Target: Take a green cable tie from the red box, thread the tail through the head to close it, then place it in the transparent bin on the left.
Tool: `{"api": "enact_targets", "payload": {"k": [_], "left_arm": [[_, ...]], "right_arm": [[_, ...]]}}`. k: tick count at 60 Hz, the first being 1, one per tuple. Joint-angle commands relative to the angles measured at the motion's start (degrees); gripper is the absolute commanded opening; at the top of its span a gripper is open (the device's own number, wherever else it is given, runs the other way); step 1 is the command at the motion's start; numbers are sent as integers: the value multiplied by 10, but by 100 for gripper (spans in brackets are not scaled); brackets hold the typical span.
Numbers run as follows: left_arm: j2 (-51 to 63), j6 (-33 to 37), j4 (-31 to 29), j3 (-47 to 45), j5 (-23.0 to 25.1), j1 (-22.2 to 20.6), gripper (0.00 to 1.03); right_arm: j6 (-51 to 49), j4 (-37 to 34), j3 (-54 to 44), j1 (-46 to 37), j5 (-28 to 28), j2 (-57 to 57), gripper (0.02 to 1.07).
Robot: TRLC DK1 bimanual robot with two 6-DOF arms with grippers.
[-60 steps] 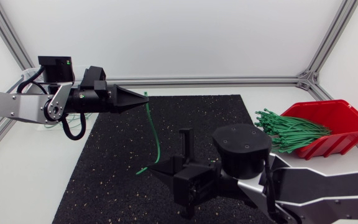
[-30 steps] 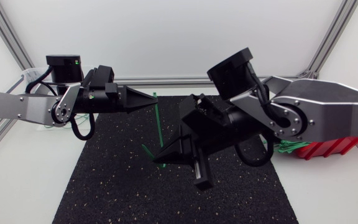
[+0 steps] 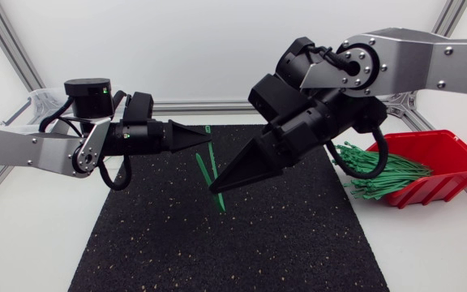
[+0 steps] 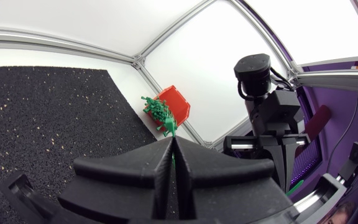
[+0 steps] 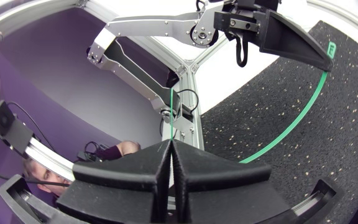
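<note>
Black mat (image 3: 298, 243) lies at the middle of the counter (image 3: 31, 243). The left arm (image 3: 23, 150) comes in over the mat's left edge. The left end effector (image 3: 203, 135) is above the mat's far-centre part, fingers pressed together and pinching the upper end of the green cable tie (image 3: 212, 158). The right arm (image 3: 396, 57) enters above the mat's far-right corner and slants down toward the mat's centre. The right end effector (image 3: 216, 187) has its wedges closed too, pinching the same tie lower down. The tie hangs in the air over the mat's centre between the two tips, and a short bit sticks out below the right tip. In the right wrist view a thin green strip comes out from between the closed fingers (image 5: 148, 165), and the tie curves over the mat up to the left end effector (image 5: 328, 59). The left wrist view shows its fingers (image 4: 154, 174) shut with a green sliver at the tip. The red box (image 3: 452, 150) sits just off the mat's right edge, with a bundle of green ties (image 3: 379, 170) spilling out toward the mat. The transparent bin (image 3: 37, 104) is off the mat's far-left corner, mostly hidden behind the left arm.
</note>
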Motion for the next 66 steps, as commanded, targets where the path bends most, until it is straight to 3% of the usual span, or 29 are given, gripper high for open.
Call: {"api": "enact_targets", "payload": {"k": [1, 7, 16, 37, 66], "left_arm": [[-27, 5, 17, -17, -7, -9, 4], [-43, 5, 27, -26, -14, -14, 4], [-72, 5, 46, -49, -26, -26, 4], [-136, 13, 84, -94, -94, -53, 4], [-183, 43, 94, -128, -152, -88, 4]], "right_arm": [[18, -51, 32, -5, -25, 29, 7], [18, -129, 60, -13, -89, 53, 7], [17, -231, 95, -8, -132, 85, 7], [28, -429, 158, -18, -158, 136, 7], [34, -532, 150, -47, -186, 140, 7]]}}
